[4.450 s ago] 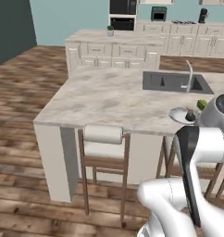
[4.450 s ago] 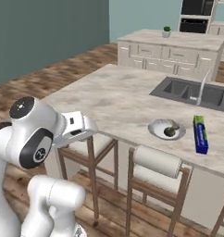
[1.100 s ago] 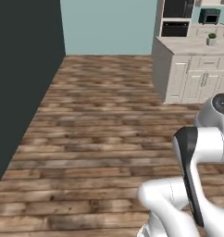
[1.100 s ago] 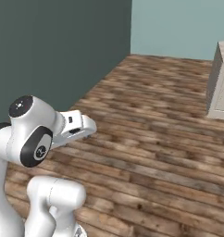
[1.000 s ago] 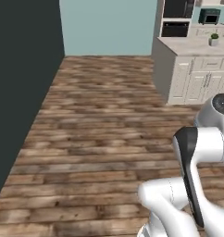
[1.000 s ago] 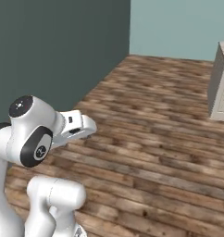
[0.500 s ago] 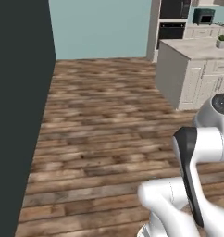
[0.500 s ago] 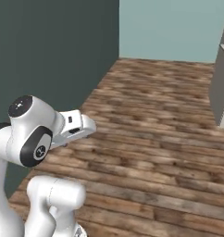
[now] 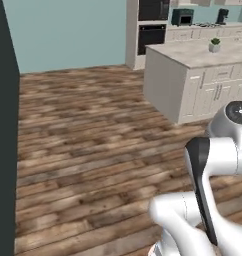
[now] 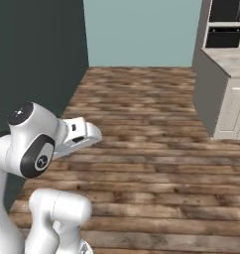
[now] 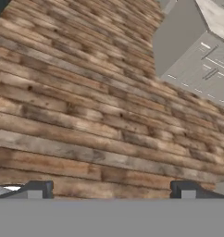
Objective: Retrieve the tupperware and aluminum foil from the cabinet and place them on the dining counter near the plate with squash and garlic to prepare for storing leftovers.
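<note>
While unlabelled: claw point(image 11: 111, 190) (tips apart)

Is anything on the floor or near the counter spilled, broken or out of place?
Nothing stands out. The wooden floor shows no spill or stray item, the counter stands straight with a small potted plant upright on top, and the gripper is open over the floor, holding nothing.
</note>
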